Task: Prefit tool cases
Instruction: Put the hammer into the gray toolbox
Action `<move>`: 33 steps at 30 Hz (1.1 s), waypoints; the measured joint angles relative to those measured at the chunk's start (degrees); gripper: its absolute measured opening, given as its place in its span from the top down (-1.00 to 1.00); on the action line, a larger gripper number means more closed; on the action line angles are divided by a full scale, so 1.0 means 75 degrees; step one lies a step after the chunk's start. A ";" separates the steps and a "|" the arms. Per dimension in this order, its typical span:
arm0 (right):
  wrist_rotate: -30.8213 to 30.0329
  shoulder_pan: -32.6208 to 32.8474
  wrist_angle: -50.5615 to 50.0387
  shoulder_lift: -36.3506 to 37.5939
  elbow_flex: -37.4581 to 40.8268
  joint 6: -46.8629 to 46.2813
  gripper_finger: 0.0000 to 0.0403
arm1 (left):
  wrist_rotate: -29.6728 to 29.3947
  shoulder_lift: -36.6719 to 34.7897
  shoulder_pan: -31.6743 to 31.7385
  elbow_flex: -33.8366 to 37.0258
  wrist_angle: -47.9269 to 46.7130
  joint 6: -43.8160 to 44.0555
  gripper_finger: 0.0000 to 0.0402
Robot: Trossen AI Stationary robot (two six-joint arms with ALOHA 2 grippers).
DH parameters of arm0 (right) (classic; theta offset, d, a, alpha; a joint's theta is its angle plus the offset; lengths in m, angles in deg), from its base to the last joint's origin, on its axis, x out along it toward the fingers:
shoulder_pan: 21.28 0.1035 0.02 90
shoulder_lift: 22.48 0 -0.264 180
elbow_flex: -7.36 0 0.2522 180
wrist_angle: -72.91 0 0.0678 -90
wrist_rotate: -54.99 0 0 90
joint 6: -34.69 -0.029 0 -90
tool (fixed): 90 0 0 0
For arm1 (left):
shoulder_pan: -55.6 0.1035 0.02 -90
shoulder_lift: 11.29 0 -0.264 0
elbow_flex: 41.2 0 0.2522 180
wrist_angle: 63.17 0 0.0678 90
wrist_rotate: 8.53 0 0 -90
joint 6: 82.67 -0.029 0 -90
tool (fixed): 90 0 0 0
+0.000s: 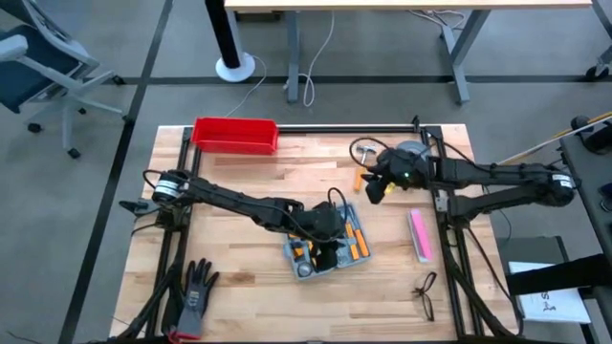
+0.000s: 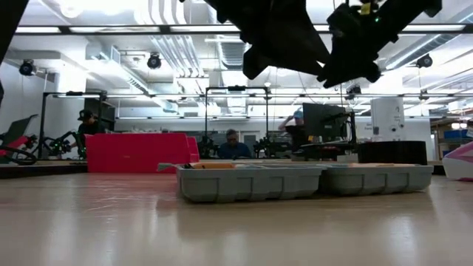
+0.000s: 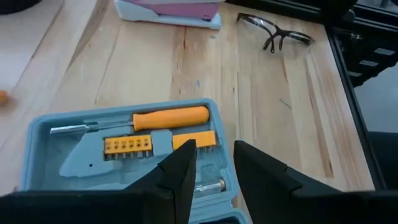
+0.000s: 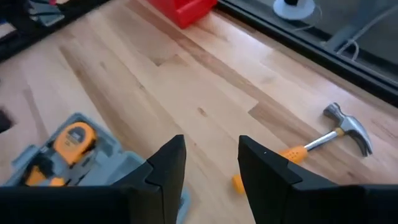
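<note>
The grey-blue tool case [image 1: 304, 258] lies open on the wooden table [image 1: 239, 239], both halves flat. In it are an orange-handled screwdriver [image 3: 168, 117], a row of orange bits and an orange tape measure [image 4: 73, 138]. My left gripper [image 3: 214, 168] hangs open just above the case, fingers slanting down, nothing between them. In the high view this left gripper [image 1: 325, 250] covers the case's middle. My right gripper [image 4: 211, 158] is open and empty, in the air right of the case. In the high view the right gripper [image 1: 371, 189] is near a hammer [image 4: 339, 134].
A red bin [image 1: 234, 134] stands at the far left of the table. A pink flat object [image 1: 419, 234] and safety glasses [image 1: 426, 294] lie at the right, a black glove [image 1: 196, 291] at the near left. People sit in the room beyond the table.
</note>
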 joint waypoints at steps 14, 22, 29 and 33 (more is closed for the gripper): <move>0.1278 -0.1454 0.0383 -0.1490 0.0000 0.0466 0.24 | -0.0374 0.0000 -0.0168 0.0178 0.0124 0.0082 0.43; 0.1305 -0.2032 0.0589 -0.2487 0.0000 -0.0068 0.29 | -0.0397 -0.0027 -0.0238 0.0584 0.0089 0.0425 0.43; 0.1306 -0.2165 0.0869 -0.2985 0.0000 -0.0416 0.33 | -0.0410 -0.0378 -0.0380 0.1159 0.0085 0.0579 0.43; 0.1306 -0.2324 0.0843 -0.3189 -0.0055 -0.0550 0.31 | -0.0542 -0.0775 -0.0421 0.1632 0.0009 0.0707 0.43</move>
